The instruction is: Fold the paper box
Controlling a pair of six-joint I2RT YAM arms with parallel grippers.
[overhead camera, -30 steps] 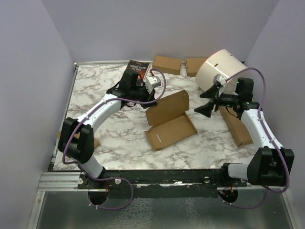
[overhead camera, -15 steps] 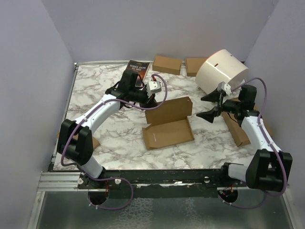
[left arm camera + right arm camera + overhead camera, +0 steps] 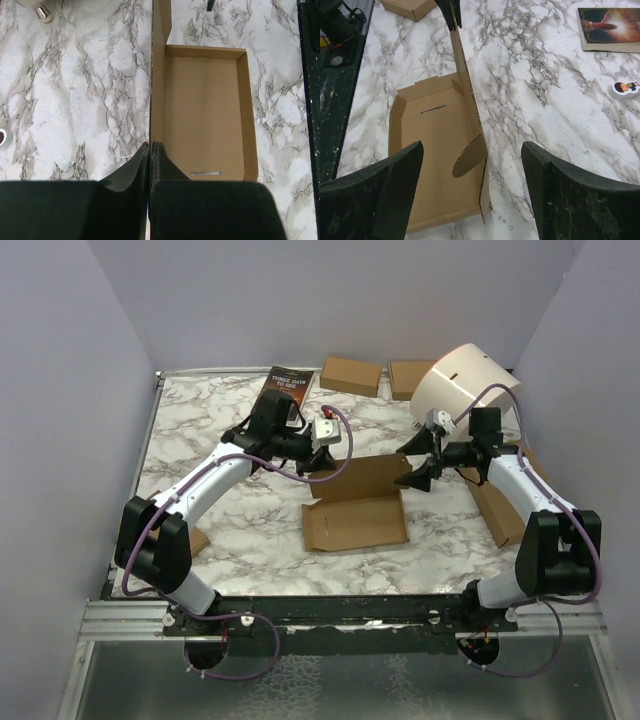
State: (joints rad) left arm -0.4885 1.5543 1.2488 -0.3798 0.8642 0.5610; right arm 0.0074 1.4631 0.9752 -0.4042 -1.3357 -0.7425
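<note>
One paper box (image 3: 355, 522), centre of the top view, on the marble table (image 3: 200, 440). Shallow tray (image 3: 200, 110) lying flat; lid panel (image 3: 362, 476) raised upright along the tray's upper edge.

Left gripper (image 3: 150, 150): fingers together, pinched on the left end of the panel.

Right gripper (image 3: 471, 150): fingers wide apart, straddling the panel's right end, rounded tab (image 3: 470, 156) between them. Contact with the card not discernible from either view, probably none.

Step in hand, by judgement: bringing the lid down over the tray.

Advice:
- Close squarely on the panel, above the tab.
- Tip both ends together toward the lower frame edge, hinge line kept straight.
- Tuck the tabs inside the side walls, not over them.

Risk: skewed lid, creased card.
</note>
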